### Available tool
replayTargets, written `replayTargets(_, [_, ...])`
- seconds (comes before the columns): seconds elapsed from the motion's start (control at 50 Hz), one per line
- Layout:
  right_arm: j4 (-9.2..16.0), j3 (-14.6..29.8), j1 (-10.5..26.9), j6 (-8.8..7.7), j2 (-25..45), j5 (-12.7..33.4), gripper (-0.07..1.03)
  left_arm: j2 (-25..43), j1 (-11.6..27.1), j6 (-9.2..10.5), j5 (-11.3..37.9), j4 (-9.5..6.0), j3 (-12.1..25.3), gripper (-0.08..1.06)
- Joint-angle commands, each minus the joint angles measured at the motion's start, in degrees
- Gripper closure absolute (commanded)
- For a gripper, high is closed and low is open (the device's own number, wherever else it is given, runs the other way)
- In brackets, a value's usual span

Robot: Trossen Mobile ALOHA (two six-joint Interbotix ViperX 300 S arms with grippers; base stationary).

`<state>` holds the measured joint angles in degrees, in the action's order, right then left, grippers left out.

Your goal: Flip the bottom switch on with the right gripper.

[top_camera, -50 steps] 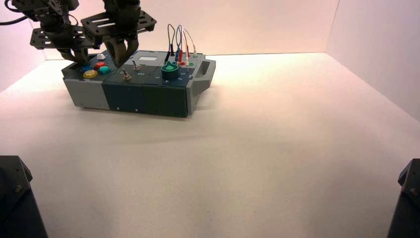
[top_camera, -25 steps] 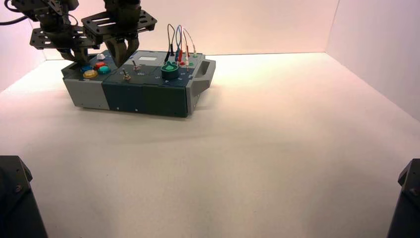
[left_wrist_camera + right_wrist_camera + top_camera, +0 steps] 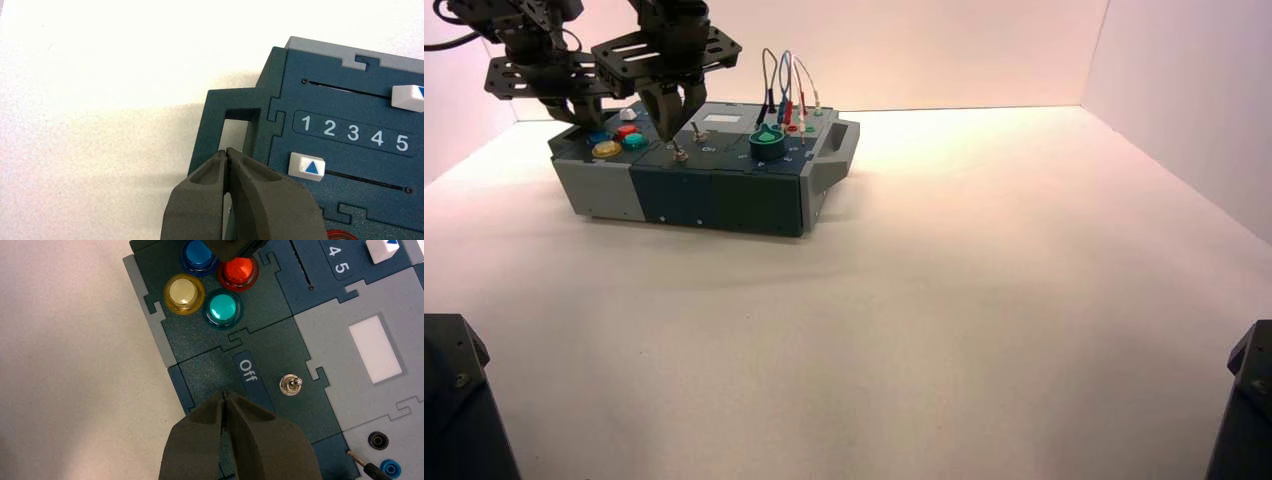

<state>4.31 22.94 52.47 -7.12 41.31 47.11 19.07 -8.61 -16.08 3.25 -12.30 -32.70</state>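
Note:
The dark blue and grey box (image 3: 704, 190) stands at the far left of the table. Two small metal toggle switches sit mid-box: the near one (image 3: 680, 153) and the far one (image 3: 694, 130). My right gripper (image 3: 672, 135) hangs over them, shut and empty, its tips just above the near switch. In the right wrist view the gripper (image 3: 226, 395) covers the near switch. The far switch (image 3: 291, 385) shows beside an "Off" label (image 3: 248, 371). My left gripper (image 3: 584, 112) is shut at the box's left end.
Blue, red, yellow and teal buttons (image 3: 223, 308) lie left of the switches. A green knob (image 3: 768, 143) and looped wires (image 3: 786, 85) stand to the right. In the left wrist view the left gripper (image 3: 227, 151) is over the end handle (image 3: 220, 125) beside two sliders (image 3: 306, 166).
My right gripper has come down and forward over the switches, its tips now close above the near switch. The left gripper has stayed where it was.

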Motion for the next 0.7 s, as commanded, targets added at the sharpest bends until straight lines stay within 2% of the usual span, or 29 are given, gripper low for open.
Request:
replayTargets(0.02, [-0.18, -0.09, -0.35, -0.09, -2.11, 0.18, 0.98, -0.62, -1.23, 0.09, 0.35, 0.00, -0.09, 1.00])
replayTargets(0.38, [-0.53, -4.66, -1.76, -0.09, -4.57, -1.14, 0.98, -0.62, -1.41, 0.09, 0.35, 0.00, -0.18, 1.00])
replayTargets(0.7, [-0.53, -4.22, -1.76, -0.09, -4.83, -2.02, 0.98, -0.79, -1.67, 0.09, 0.44, 0.00, -0.53, 1.00])
